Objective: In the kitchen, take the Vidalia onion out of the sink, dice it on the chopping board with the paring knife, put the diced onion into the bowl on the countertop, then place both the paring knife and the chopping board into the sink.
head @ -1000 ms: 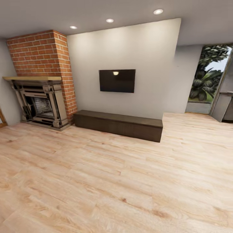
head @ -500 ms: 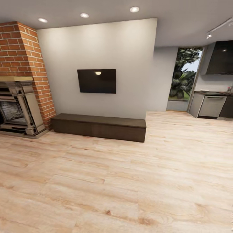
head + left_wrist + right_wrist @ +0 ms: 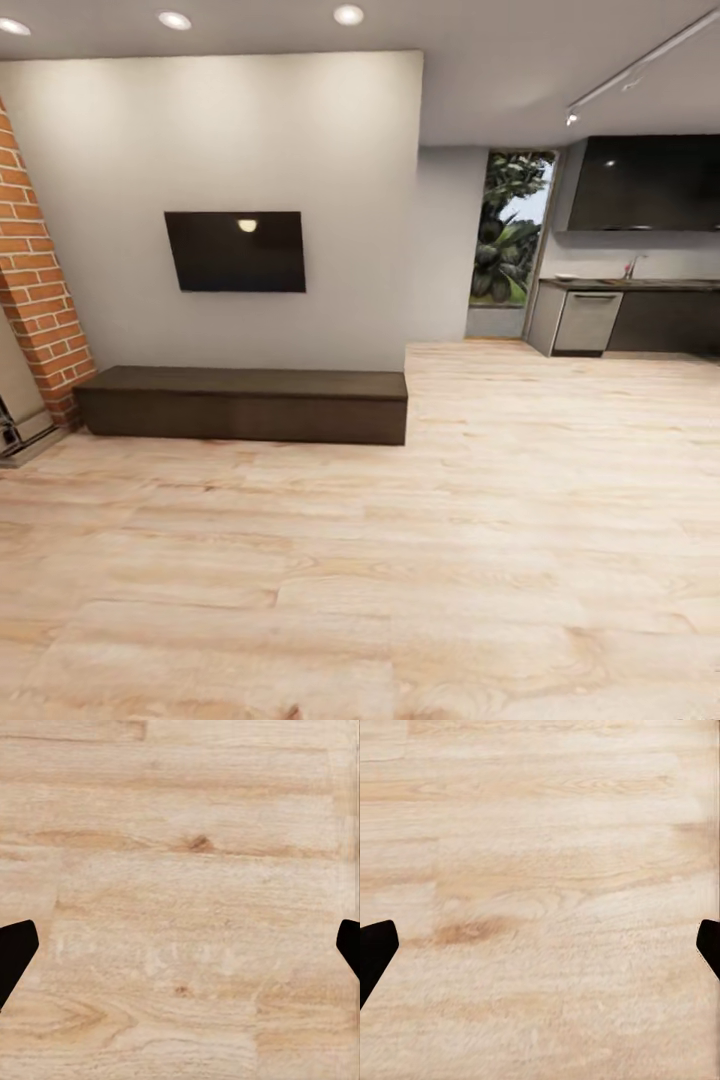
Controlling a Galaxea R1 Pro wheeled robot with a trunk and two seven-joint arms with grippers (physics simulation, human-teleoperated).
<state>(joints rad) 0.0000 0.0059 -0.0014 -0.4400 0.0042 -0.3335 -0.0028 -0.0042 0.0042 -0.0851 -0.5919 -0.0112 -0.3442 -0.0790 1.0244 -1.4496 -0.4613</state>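
I am in a living room, with the kitchen far off at the right. Its dark countertop runs above dark cabinets, with a faucet standing on it. The onion, chopping board, paring knife and bowl are too far away to make out. My left gripper is open over the wooden floor, both black fingertips far apart and nothing between them. My right gripper is open too, with its fingertips spread above bare floorboards.
A long dark low bench stands against the white wall under a black TV. A brick chimney is at the left edge. A grey dishwasher sits by a window with plants. Light wooden floor stretches toward the kitchen.
The whole view has swung to the right: the fireplace has slid out at the left, and the kitchen counter and dark upper cabinets have come into sight at the right.
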